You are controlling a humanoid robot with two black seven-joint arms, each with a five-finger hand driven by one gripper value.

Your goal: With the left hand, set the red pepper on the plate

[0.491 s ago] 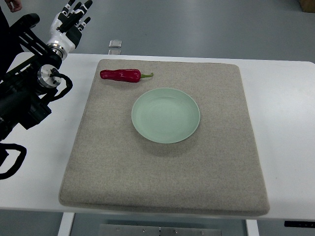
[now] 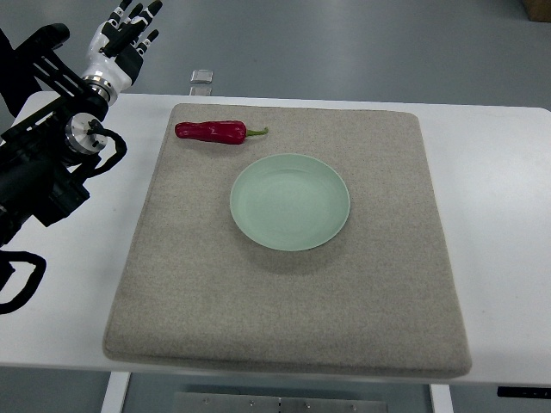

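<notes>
At the far left, our left hand [image 2: 127, 34] sits raised beyond the back edge of the bench [image 2: 499, 172], fingers extended and loosely spread, with nothing in it. Its dark arm runs down the picture's left side over the white surface. The right arm is not in view.

Moving right, the red pepper [image 2: 210, 132] lies on its side near the back left corner of the grey mat [image 2: 284, 310], its green stem pointing right towards the middle. It is apart from the hand and untouched.

We judge the pepper to be light, with a glossy, fairly slippery skin and a hollow body that gives a little under pressure but will not easily break. It is long and slightly knobbly, so it could roll or twist if pinched at one end. The thick middle of the body looks like the best place to take hold, fingers closing across its short width from above, with moderate pressure. The thin stem seems too weak to use.

Right again, just in front of the pepper, the pale green plate [image 2: 250, 225] stands empty at the mat's centre, a short carry away.
</notes>
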